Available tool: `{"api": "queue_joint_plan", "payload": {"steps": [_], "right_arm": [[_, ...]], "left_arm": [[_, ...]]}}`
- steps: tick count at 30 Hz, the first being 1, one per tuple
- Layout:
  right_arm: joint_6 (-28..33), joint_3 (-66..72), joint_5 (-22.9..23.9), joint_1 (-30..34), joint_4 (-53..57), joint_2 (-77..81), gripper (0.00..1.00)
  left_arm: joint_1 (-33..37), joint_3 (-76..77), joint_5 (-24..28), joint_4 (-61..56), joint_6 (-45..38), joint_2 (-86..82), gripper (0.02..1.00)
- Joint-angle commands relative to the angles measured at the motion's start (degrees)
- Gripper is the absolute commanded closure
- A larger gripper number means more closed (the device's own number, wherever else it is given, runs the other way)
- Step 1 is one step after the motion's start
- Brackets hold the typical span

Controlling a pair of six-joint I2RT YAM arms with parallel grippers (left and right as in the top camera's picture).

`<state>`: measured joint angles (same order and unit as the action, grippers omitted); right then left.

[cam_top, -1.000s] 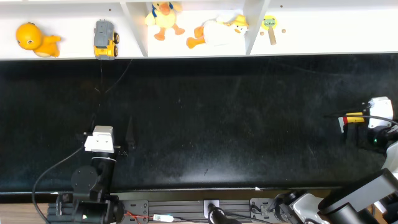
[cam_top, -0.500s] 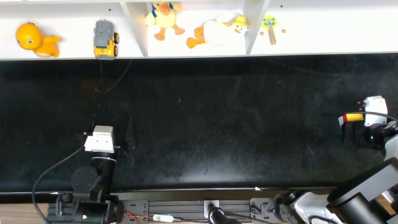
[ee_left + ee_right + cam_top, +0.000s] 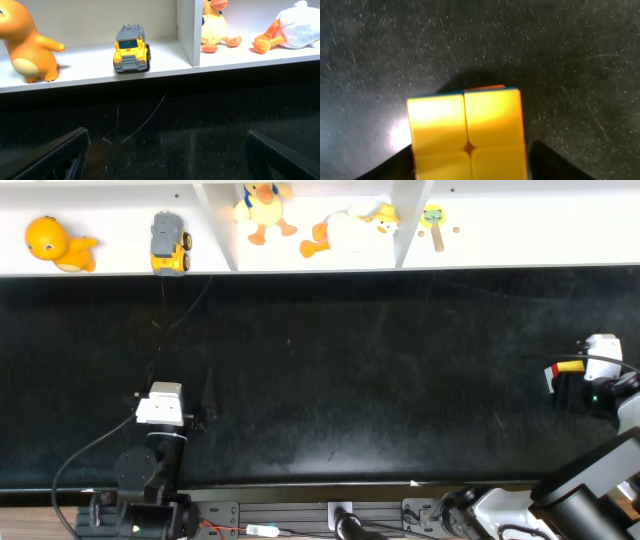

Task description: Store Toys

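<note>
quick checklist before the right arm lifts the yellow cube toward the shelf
1. Cube lined up with the right gripper: ok. The cube sits centred at the right gripper in its wrist view.
2. Firm grip on the cube: cannot tell.
3. Left arm out of the way: ok. The left gripper is open at the left of the mat, far from the cube.
4. Room on the shelf: ok. The right compartment of the shelf holds a small green toy, with bare floor beside it.
5. Stored toys stable: ok. The yellow truck stands upright on its wheels.
</note>
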<state>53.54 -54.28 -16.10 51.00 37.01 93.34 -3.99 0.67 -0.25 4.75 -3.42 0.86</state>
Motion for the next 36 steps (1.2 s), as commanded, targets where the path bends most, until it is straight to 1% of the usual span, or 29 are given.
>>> {"api": "queue_joint_plan", "payload": {"steps": [1, 4, 6, 8, 16, 24, 28, 36], "right_arm": [[-2.05, -0.96, -1.01, -1.95, -0.26, 0.31, 0.417], [-2.84, -0.96, -1.01, -3.26, -0.26, 0.31, 0.467], [-3.52, -0.96, -0.98, -4.26, -0.26, 0.31, 0.467], [-4.37, -0.96, -0.98, -5.14, -0.31, 0.31, 0.494], [-9.7, -2.47, -0.37, -8.2, -0.87, -1.99, 0.47], [-13.99, -8.87, 0.72, -9.97, 2.56, -3.13, 0.481], [-17.44, -11.54, 0.68, -10.84, 3.52, -3.13, 0.483], [-20.37, -14.29, 0.46, -14.38, 3.26, -3.08, 0.483]], "left_arm": [[0.61, -0.22, 0.13, 0.09, -1.07, -0.7, 0.02], [0.61, -0.22, 0.13, 0.09, -1.07, -0.7, 0.02], [0.61, -0.22, 0.13, 0.09, -1.07, -0.7, 0.02], [0.61, -0.22, 0.13, 0.09, -1.07, -0.7, 0.02], [0.61, -0.22, 0.13, 0.09, -1.07, -0.7, 0.023], [0.61, -0.22, 0.13, 0.09, -1.07, -0.7, 0.023], [0.61, -0.22, 0.13, 0.09, -1.07, -0.7, 0.023], [0.61, -0.22, 0.13, 0.09, -1.07, -0.7, 0.02]]}}
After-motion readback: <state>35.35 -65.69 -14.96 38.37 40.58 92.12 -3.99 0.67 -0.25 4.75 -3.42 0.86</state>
